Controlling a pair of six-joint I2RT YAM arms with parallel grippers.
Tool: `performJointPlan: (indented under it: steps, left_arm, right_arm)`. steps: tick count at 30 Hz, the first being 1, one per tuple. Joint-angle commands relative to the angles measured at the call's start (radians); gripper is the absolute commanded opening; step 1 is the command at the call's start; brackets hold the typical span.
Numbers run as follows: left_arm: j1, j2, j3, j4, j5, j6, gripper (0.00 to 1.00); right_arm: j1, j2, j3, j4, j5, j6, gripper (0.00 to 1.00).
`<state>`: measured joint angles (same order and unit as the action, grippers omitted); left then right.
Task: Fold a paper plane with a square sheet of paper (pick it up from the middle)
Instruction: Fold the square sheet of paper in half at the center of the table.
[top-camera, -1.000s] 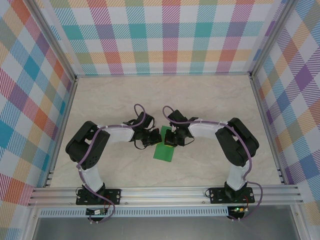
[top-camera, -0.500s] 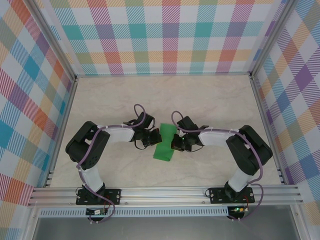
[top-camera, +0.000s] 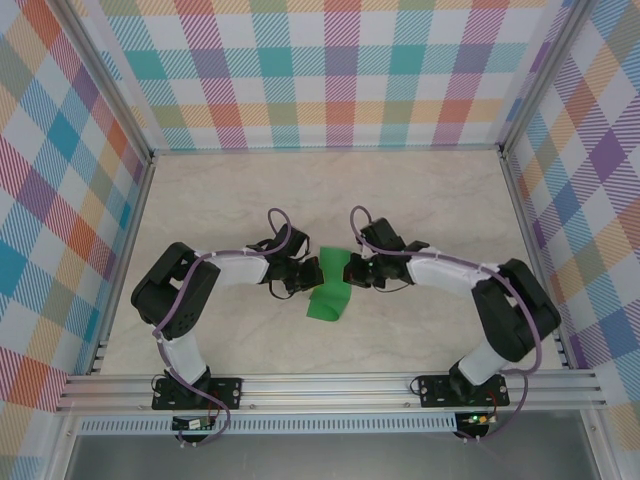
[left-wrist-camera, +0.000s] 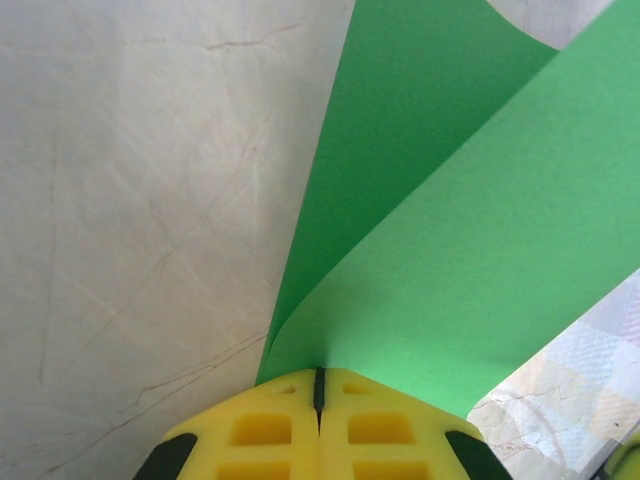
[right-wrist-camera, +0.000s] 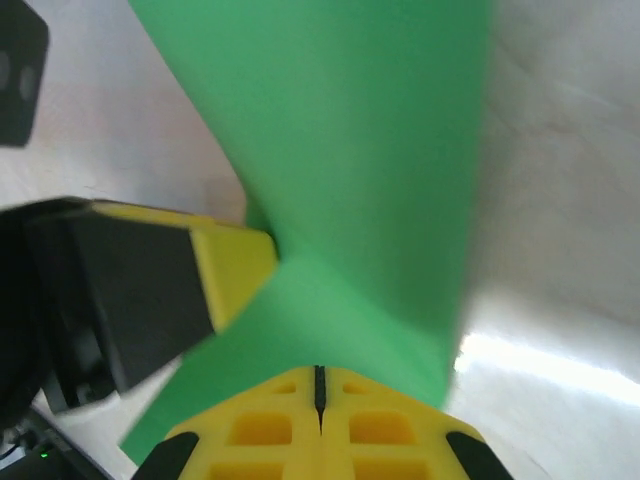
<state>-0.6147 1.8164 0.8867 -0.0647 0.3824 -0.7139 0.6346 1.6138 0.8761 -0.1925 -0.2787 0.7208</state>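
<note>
A bright green sheet of paper (top-camera: 328, 292) sits near the middle of a pale marble-patterned table (top-camera: 420, 200), bent into a loose, twisted curl rather than lying flat. The left gripper (top-camera: 309, 279) meets the sheet on the side toward the table's left edge, its yellow jaws pressed together with the paper's edge clamped between them. The right gripper (top-camera: 349, 276) meets it on the side toward the table's right edge, jaws likewise closed on the paper. The end of the sheet toward the table's near edge lies low on the tabletop.
</note>
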Motion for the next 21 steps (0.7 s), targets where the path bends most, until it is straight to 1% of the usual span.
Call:
performJointPlan:
  steps: [1,4,8,10,14,17,19,21]
  left_arm:
    - [-0.010,0.175,-0.104,-0.303,-0.261,0.005,0.00]
    - [-0.011,0.180,-0.100,-0.307,-0.258,0.007,0.00]
    - [-0.011,0.182,-0.102,-0.316,-0.266,0.008,0.00]
    - [-0.011,0.183,-0.104,-0.322,-0.272,0.009,0.00]
    - [-0.011,0.192,-0.114,-0.329,-0.291,0.007,0.00]
    - [-0.011,0.199,-0.122,-0.328,-0.296,0.008,0.00]
    - [-0.011,0.202,-0.125,-0.322,-0.297,0.008,0.00]
    - [-0.011,0.204,-0.126,-0.318,-0.295,0.008,0.00]
  right_arm:
    - [0.001,0.097,0.032,0.093,-0.119,-0.027,0.02]
    - [0.000,0.149,0.041,0.154,-0.159,-0.051,0.02]
    - [-0.004,0.197,0.019,0.159,-0.130,-0.064,0.02]
    - [-0.019,0.194,-0.019,0.169,-0.116,-0.065,0.02]
    - [-0.081,0.135,-0.140,0.186,-0.089,-0.073,0.01]
    - [-0.141,0.073,-0.215,0.163,-0.058,-0.092,0.01]
    - [-0.176,0.030,-0.239,0.147,-0.053,-0.098,0.02]
    - [-0.185,-0.012,-0.226,0.114,-0.042,-0.100,0.02]
